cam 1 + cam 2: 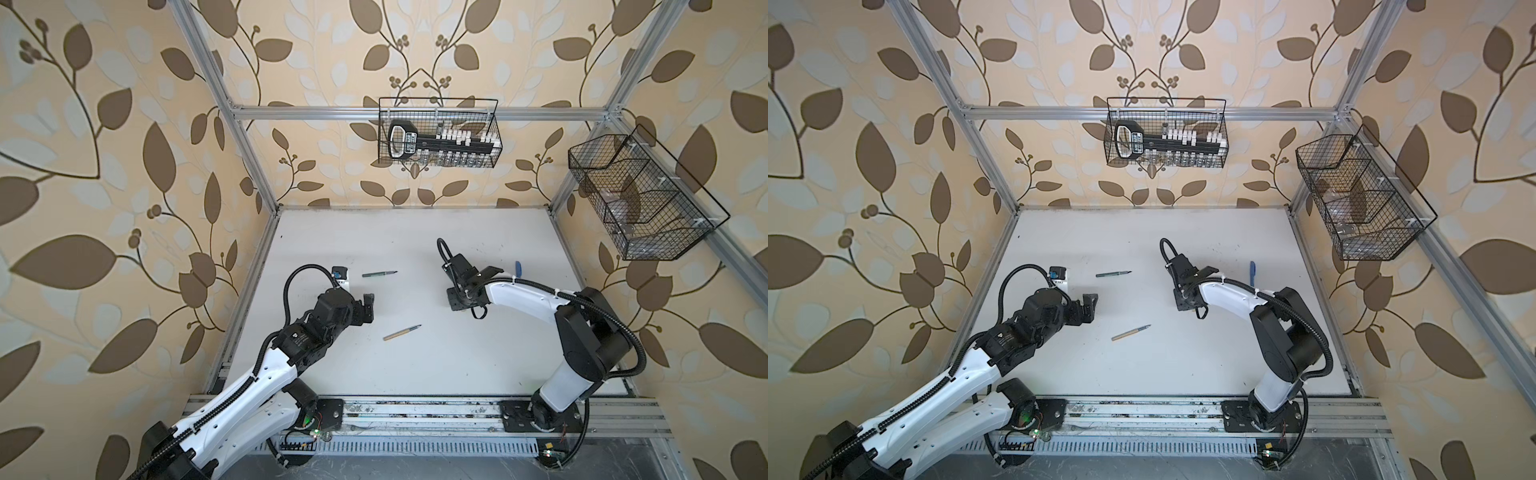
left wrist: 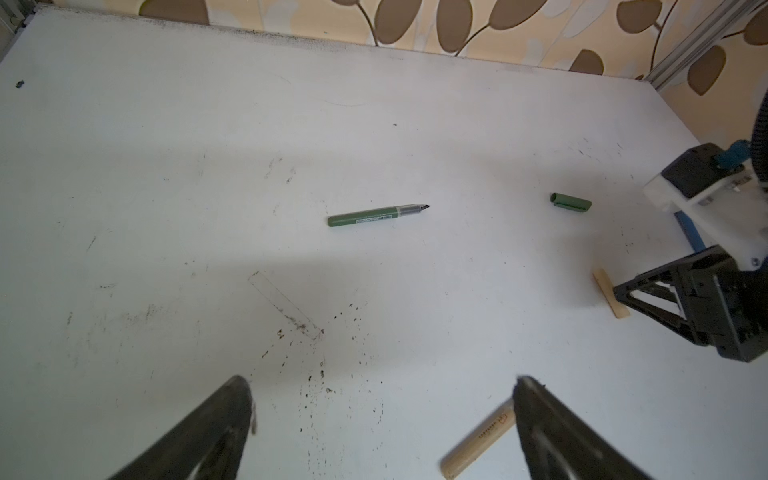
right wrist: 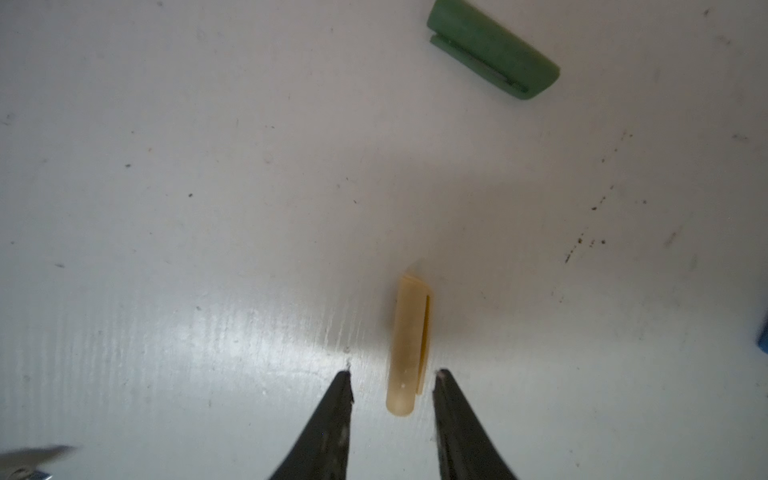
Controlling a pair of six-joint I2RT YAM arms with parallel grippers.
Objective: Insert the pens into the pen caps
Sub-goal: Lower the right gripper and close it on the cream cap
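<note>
A tan pen cap (image 3: 409, 345) lies flat on the white table (image 1: 415, 374). My right gripper (image 3: 394, 374) hangs low over it, open, fingertips either side of its near end with a gap on each side. A green pen cap (image 3: 494, 56) lies beyond it. In both top views the green pen (image 1: 379, 273) and tan pen (image 1: 402, 333) lie mid-table, and the blue pen (image 1: 518, 268) lies behind the right arm. My left gripper (image 2: 382, 382) is wide open and empty above the table, with the tan pen (image 2: 478, 440) beside one finger.
Two black wire baskets hang on the frame, one on the back wall (image 1: 438, 133) and one on the right wall (image 1: 640, 199). A blue object (image 3: 762, 340) shows at the edge of the right wrist view. Aluminium posts bound the table.
</note>
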